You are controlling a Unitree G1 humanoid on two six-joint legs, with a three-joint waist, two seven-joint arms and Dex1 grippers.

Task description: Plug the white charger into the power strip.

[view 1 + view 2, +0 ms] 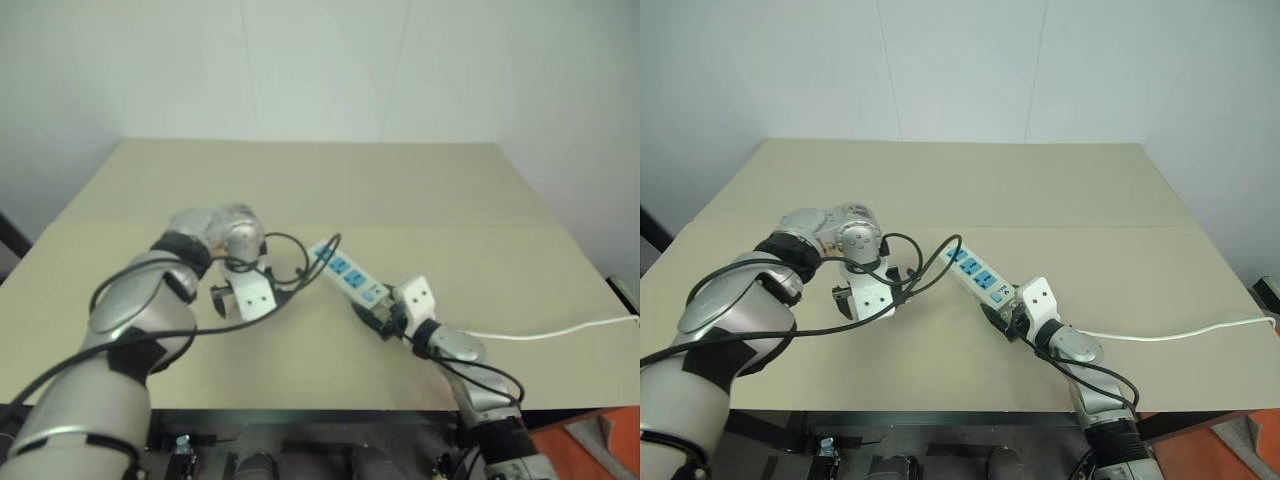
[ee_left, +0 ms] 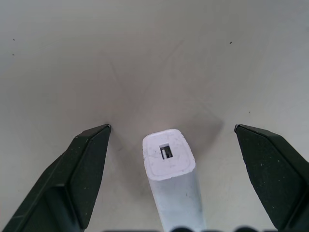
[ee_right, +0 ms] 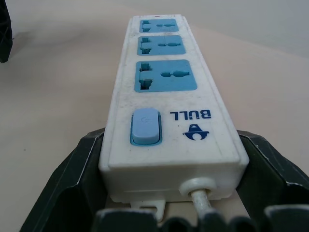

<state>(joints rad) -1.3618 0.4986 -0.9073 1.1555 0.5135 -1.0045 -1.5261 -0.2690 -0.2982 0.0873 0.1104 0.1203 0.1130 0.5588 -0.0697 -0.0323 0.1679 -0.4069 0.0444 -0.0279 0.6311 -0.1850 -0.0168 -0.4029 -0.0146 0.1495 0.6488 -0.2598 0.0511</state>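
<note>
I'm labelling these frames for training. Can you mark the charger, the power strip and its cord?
charger [image 2: 169, 155]: left wrist view, on its top face with the port.
power strip [image 3: 164, 87]: right wrist view, on the nearest blue socket face.
cord [image 1: 1170, 333]: right eye view, on the stretch lying across the table.

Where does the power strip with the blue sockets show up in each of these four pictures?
Left eye view: power strip at table centre, slanting toward the right end effector.
Right eye view: centre again.
Left wrist view: not in it.
Right wrist view: running up the middle.
Shared landmark: its thin white cord.
</note>
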